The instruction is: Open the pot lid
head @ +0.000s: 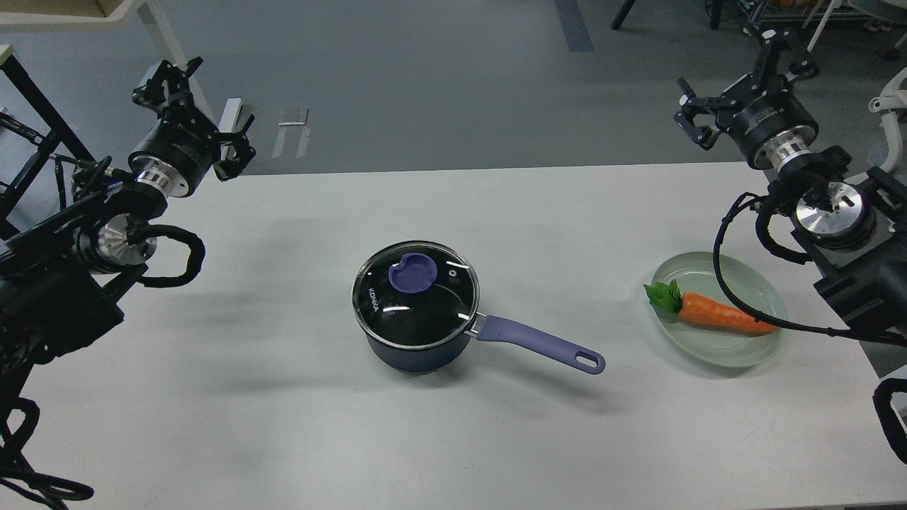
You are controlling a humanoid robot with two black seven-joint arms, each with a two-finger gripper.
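lidded pot [418,340], handle pointing right and nearer, left gripper [195,106] and right gripper [737,85] jaws apart

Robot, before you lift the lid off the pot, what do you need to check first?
1. Lid sits flat on the pot: ok.
2. Knob uncovered, nothing on top: ok.
3. Left gripper open and empty: ok.
4. Right gripper open and empty: ok.
5. Carrot on its plate, well away from the pot: ok.
6. How hard the lid is to lift off: cannot tell.
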